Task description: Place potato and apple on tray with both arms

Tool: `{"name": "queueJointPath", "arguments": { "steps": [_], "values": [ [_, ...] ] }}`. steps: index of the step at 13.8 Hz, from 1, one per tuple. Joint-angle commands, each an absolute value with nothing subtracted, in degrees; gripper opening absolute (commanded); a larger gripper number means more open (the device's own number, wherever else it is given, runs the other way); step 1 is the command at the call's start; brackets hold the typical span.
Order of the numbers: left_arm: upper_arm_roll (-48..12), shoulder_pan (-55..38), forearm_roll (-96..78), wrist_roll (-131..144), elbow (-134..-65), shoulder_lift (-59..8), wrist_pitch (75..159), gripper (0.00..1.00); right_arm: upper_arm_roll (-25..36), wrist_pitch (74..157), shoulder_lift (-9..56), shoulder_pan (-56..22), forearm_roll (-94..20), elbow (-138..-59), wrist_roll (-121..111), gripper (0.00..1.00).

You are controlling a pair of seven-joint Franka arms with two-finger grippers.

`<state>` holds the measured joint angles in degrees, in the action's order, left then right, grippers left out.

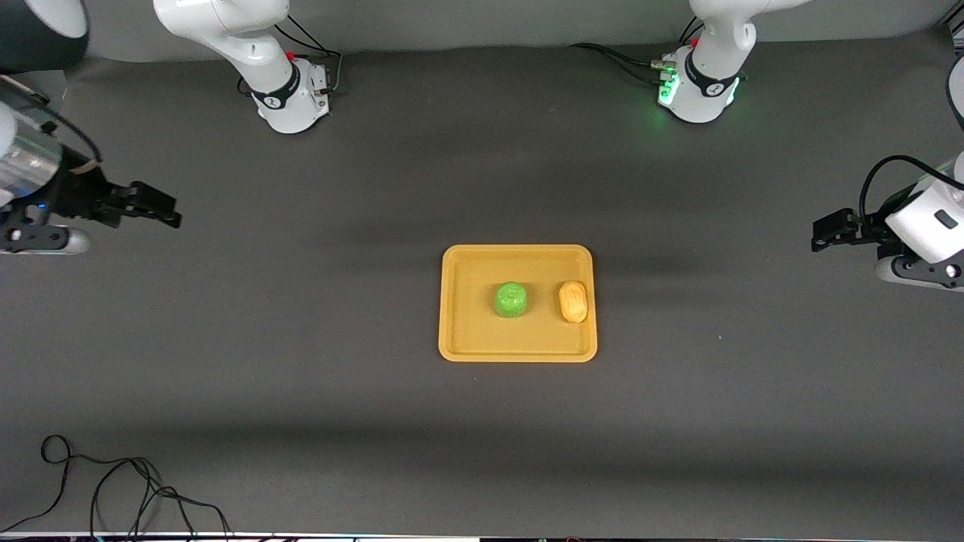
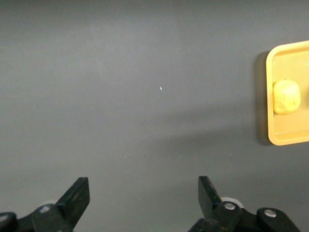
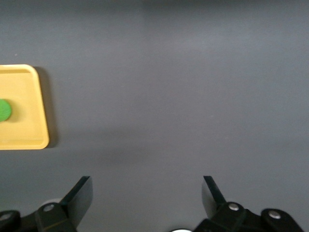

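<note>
The yellow-orange tray (image 1: 482,331) lies mid-table. The green apple (image 1: 510,299) sits on it near its middle. The tan potato (image 1: 573,301) lies on it beside the apple, toward the left arm's end. My left gripper (image 1: 819,232) is open and empty over bare table at the left arm's end, well apart from the tray. My right gripper (image 1: 172,212) is open and empty over bare table at the right arm's end. The left wrist view shows its gripper (image 2: 143,186), the tray (image 2: 285,137) and the potato (image 2: 286,96). The right wrist view shows its gripper (image 3: 146,183), the tray (image 3: 24,130) and the apple (image 3: 4,109).
Both arm bases (image 1: 290,94) (image 1: 700,90) stand along the table's edge farthest from the front camera. A loose black cable (image 1: 113,489) lies at the near corner toward the right arm's end. The table is covered in dark grey cloth.
</note>
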<state>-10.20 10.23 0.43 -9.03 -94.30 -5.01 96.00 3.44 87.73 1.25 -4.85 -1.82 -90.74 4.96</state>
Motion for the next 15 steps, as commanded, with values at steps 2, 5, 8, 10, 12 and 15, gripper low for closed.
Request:
{"name": "queueJointPath", "arguments": {
  "steps": [2, 5, 8, 10, 12, 15],
  "values": [
    [-10.11, 9.93, 0.71, -8.09, -88.86, -7.20, 90.19, 1.00, 3.51, 90.78, -0.09, -1.84, -0.62, -93.33, -0.09, 1.00],
    [-10.11, 10.02, 0.53, -8.09, -87.27, -7.73, 89.82, 1.00, 3.60, 94.47, -1.23, -1.93, -0.61, -96.76, -0.09, 1.00],
    [-10.02, 10.02, 1.58, -7.91, -87.01, -7.65, 90.09, 1.00, 2.99, 93.87, -0.70, -0.63, -0.35, -95.28, 0.09, 1.00],
    [-10.02, 10.02, 2.89, -7.91, -87.10, -7.73, 91.39, 1.00, 2.03, 93.43, -0.70, 0.26, -0.35, -95.01, -0.70, 1.00],
    [-10.11, 9.93, 2.99, -7.74, -87.27, -7.82, 91.67, 1.00, 2.02, 90.81, -0.44, 0.18, -0.35, -93.44, -0.88, 1.00],
    [-10.11, 10.37, 2.20, -8.00, -87.45, -7.73, 91.49, 1.00, 2.02, 89.56, -0.35, -0.35, 1.92, -92.81, -1.84, 1.00]
  ]
}}
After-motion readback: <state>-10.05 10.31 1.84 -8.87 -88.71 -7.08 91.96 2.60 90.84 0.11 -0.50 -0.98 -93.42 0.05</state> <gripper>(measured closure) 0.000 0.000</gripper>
